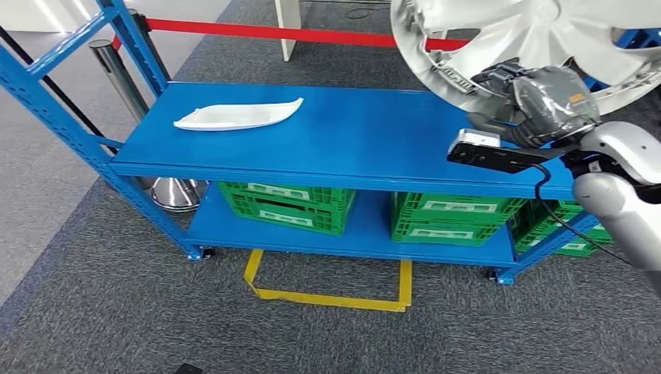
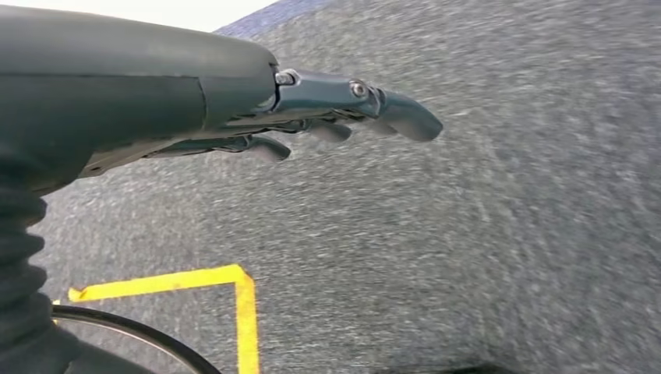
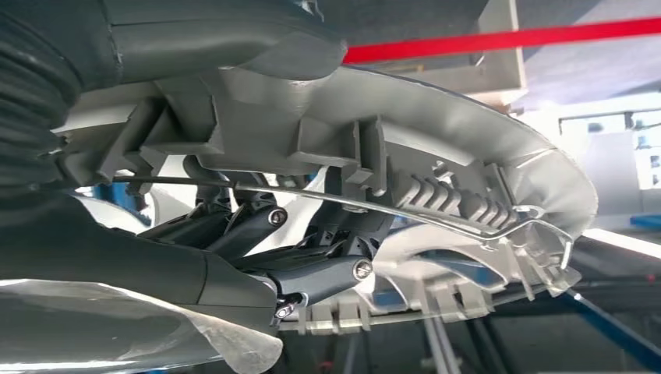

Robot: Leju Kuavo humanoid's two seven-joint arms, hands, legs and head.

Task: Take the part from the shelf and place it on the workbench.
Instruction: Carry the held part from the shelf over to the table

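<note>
A large silver wheel cover hangs tilted in the air above the right end of the blue shelf. My right hand grips its lower rim. In the right wrist view the dark fingers and the thumb clamp the ribbed back of the wheel cover. My left hand hangs over grey carpet with its fingers stretched out and nothing in them. A flat white part lies on the shelf's top board at the left.
Green crates stand on the shelf's lower board. A red barrier tape and a metal post stand behind the shelf. Yellow tape marks a square on the carpet in front.
</note>
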